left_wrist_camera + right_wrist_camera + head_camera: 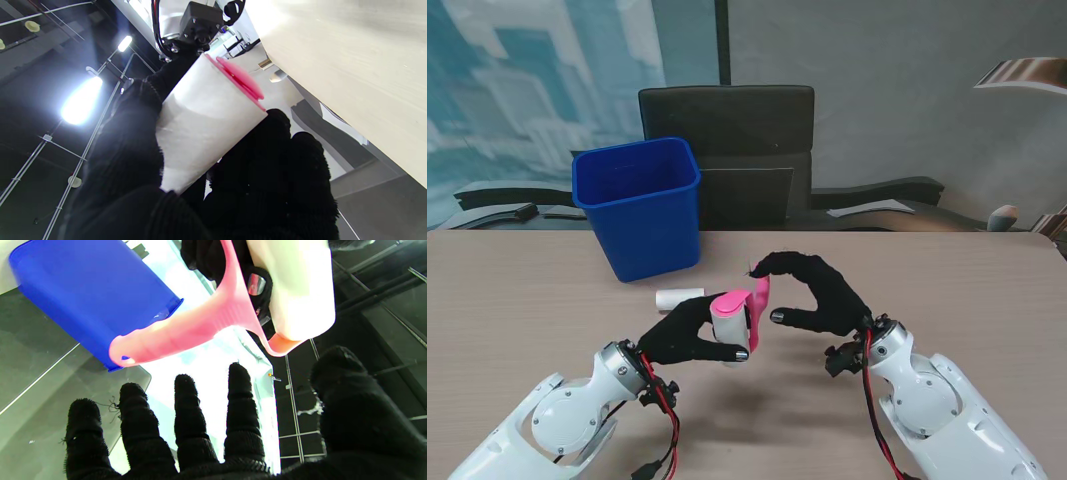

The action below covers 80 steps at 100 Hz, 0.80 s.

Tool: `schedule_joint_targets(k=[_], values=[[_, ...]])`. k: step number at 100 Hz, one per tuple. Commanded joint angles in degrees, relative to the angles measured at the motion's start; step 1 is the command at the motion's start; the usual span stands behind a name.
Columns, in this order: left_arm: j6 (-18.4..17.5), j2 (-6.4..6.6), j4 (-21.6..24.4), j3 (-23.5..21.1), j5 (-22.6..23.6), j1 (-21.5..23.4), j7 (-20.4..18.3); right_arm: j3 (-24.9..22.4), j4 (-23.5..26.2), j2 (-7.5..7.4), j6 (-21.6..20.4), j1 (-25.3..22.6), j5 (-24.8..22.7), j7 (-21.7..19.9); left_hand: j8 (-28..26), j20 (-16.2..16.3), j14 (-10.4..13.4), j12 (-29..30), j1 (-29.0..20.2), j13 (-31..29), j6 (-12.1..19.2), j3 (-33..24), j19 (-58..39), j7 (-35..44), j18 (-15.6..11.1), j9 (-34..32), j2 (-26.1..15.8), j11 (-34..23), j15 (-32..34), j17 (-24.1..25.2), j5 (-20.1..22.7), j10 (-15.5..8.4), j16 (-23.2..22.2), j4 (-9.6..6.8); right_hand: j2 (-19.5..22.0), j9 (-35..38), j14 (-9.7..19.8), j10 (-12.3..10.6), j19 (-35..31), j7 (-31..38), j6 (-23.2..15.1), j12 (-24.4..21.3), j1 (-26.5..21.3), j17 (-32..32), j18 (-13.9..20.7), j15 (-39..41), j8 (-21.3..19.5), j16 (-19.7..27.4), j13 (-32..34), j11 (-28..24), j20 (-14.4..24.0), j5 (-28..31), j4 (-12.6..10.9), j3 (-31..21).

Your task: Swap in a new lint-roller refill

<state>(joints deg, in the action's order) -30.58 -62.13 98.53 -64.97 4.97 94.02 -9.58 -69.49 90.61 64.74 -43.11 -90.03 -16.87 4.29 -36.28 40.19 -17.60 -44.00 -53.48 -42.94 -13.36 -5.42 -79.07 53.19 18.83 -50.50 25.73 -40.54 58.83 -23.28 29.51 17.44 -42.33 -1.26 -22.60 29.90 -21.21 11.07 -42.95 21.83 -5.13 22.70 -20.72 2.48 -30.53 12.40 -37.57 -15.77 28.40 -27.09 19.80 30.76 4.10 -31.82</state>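
My left hand [689,335] is wrapped around the white refill roll [727,322], thumb on one side and the other fingers [287,173] curled against the other, so the roll is clamped firmly and lifted off the table. In the left wrist view the roll [206,123] fills the space between thumb and fingers, with a pink end cap [242,80] showing at its far end.

My right hand [819,292] holds nothing: in the right wrist view its fingers [186,416] are spread apart and the thumb stands off to one side, with clear space between them and the roller. From the stand's view this hand arches over to the right of the roll, its fingertips close to the pink lint-roller handle [760,300]; I cannot tell whether any of them touches it.

The handle [186,330] is joined to the roll and sticks out from it toward the right hand.

A second white roll [679,298] lies on the wooden table [527,300], just to the left of the held roll and farther from me. Farther still from the held roll stands a blue bin [639,205], upright, at the table's far edge, with a black chair [727,150] beyond it.
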Motion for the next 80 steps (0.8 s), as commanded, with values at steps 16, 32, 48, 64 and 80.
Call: schedule_joint_targets(k=[16,32,48,64,80], values=[[-1.7,0.58,-0.4,1.0,-2.3,-1.1,-2.9,2.5,0.0,-0.05,0.3,1.3,4.3,-2.7,-2.5,0.2,2.0,-3.4,-6.4,-2.7,10.7,-28.0,-1.7,4.6,-2.7,-5.3,-4.5,-2.4,0.0,-0.1,4.4,-6.1,-0.3,-5.87,1.7,4.9,9.8,-0.7,1.1,1.0,-1.8,-0.5,3.5,1.1,14.9,1.1,0.7,-0.2,7.0,1.0,-1.1,1.7,-2.4,-1.6],[-2.1,0.62,-0.2,1.4,-2.9,-1.2,-3.0,4.7,-0.4,0.03,1.0,2.1,8.4,-4.0,-2.5,0.1,2.1,-3.6,-6.2,-2.8,10.9,-28.3,-1.8,4.5,-2.7,-5.4,-4.6,-2.2,-0.1,-0.1,4.4,-6.3,-0.3,-5.72,1.0,9.3,7.4,-0.3,0.7,1.7,-1.2,0.4,3.4,3.5,11.1,4.3,0.5,-1.7,14.3,-0.4,-0.7,3.3,-2.5,-2.0],[-2.5,0.64,-0.1,1.6,-3.1,-1.3,-3.1,6.2,-0.9,0.14,1.1,2.6,10.5,-4.5,-2.5,0.0,2.4,-3.8,-6.1,-3.0,11.0,-28.4,-1.6,4.5,-2.7,-5.5,-4.6,-2.0,-0.3,-0.3,4.4,-6.4,-0.3,-5.59,0.5,13.6,8.0,0.3,0.6,2.6,-0.3,1.6,2.9,4.6,13.4,7.2,0.4,-3.0,20.9,-2.5,-0.7,5.3,-2.6,-2.6],[-2.6,0.65,0.1,1.9,-3.8,-1.2,-3.2,6.8,-1.7,0.43,0.9,3.2,10.8,-4.0,-2.5,0.0,2.4,-3.9,-6.1,-3.0,11.1,-28.6,-1.6,4.5,-2.7,-5.4,-4.6,-1.9,-0.3,-0.3,4.4,-6.5,-0.4,-5.54,0.1,17.7,13.3,0.4,1.8,4.7,1.1,3.0,2.2,2.7,20.1,7.9,-0.2,-3.1,24.4,-5.0,-2.8,10.1,-2.6,-2.7],[-2.8,0.52,0.1,2.3,-4.2,-1.3,-2.9,6.7,-2.4,0.50,1.1,3.5,10.0,-3.7,-2.5,-0.1,2.4,-4.0,-6.0,-3.0,11.3,-28.6,-1.7,4.5,-2.7,-5.4,-4.6,-1.8,-0.3,-0.3,4.4,-6.6,-0.4,-5.42,-0.3,16.6,13.6,0.0,1.8,5.2,0.8,2.8,1.5,0.3,20.5,4.2,-0.5,-2.2,17.4,-4.2,-4.0,11.2,-2.9,-3.1]])
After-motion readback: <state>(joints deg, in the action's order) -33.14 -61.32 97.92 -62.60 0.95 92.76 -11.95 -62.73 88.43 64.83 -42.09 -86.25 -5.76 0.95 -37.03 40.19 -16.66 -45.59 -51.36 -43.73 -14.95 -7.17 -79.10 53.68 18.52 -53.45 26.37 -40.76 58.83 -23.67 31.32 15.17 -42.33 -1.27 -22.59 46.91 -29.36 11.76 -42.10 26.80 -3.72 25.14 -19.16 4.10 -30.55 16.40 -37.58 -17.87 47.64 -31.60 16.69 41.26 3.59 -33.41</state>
